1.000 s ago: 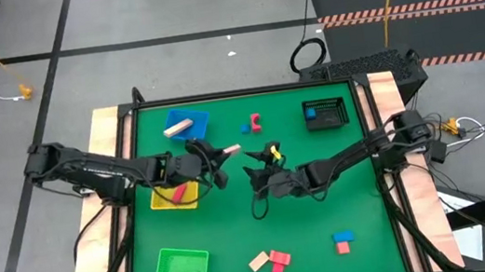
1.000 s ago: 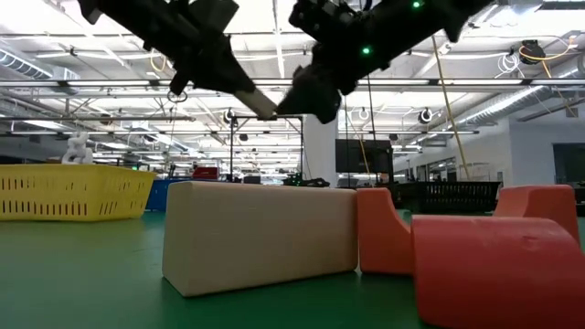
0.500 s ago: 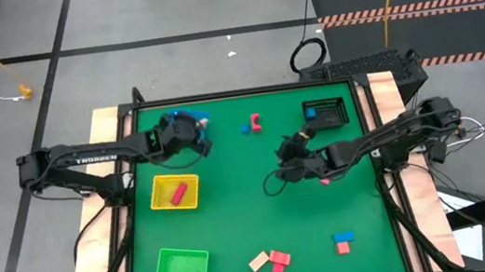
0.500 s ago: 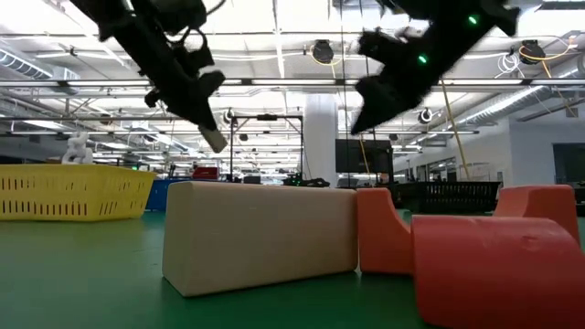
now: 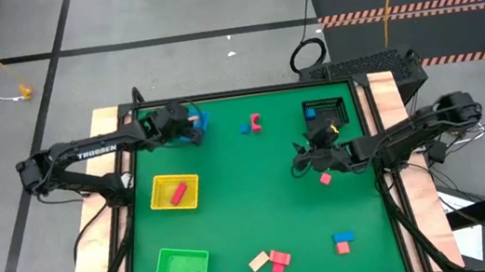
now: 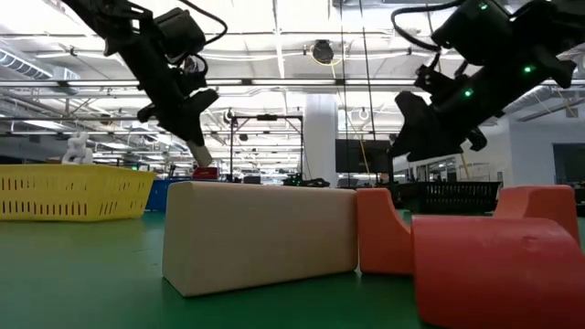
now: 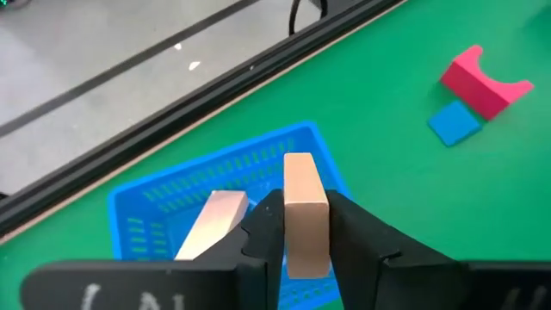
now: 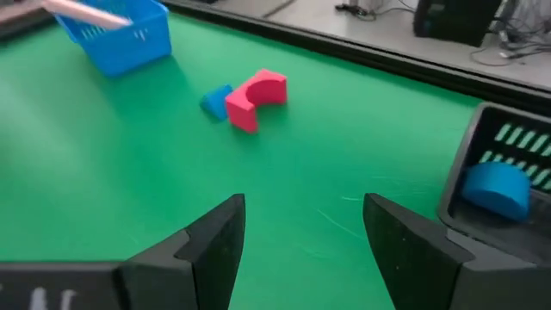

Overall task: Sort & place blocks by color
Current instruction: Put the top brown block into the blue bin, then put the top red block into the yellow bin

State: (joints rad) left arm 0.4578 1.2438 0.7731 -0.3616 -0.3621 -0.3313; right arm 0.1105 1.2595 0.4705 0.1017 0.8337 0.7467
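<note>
My left gripper (image 5: 187, 124) hangs over the blue tray (image 7: 155, 207) at the table's far left, shut on a tan wood block (image 7: 303, 207). A second tan block (image 7: 211, 226) lies in that tray. My right gripper (image 8: 301, 215) stands open and empty above the green table at right (image 5: 302, 160), near the black mesh basket (image 5: 326, 114). Beside it a pink block (image 5: 325, 179) lies on the table. A red arch block (image 8: 256, 96) and a small blue block (image 8: 215, 102) lie at the far middle. A red block (image 5: 178, 194) lies in the yellow tray (image 5: 165, 202). My left gripper pinches the tan block by its two long side faces (image 7: 293, 245) between its two fingers. The fingers slant down toward the table's far edge. The block's far end (image 7: 300, 165) sticks out past the fingertips. It is lifted clear above the blue tray.
A green tray (image 5: 181, 268) sits at the near left. Near the front edge lie a tan block (image 5: 259, 262), pink and red blocks (image 5: 280, 261), and a blue block (image 5: 343, 235) with a pink one (image 5: 343, 248). The basket holds a blue piece (image 8: 495, 189).
My left gripper has carried the tan block from the table's middle toward the far left, ending over the blue tray. My right gripper has left the middle and gone toward the table's right edge, rolling as it went; its fingers stay apart.
</note>
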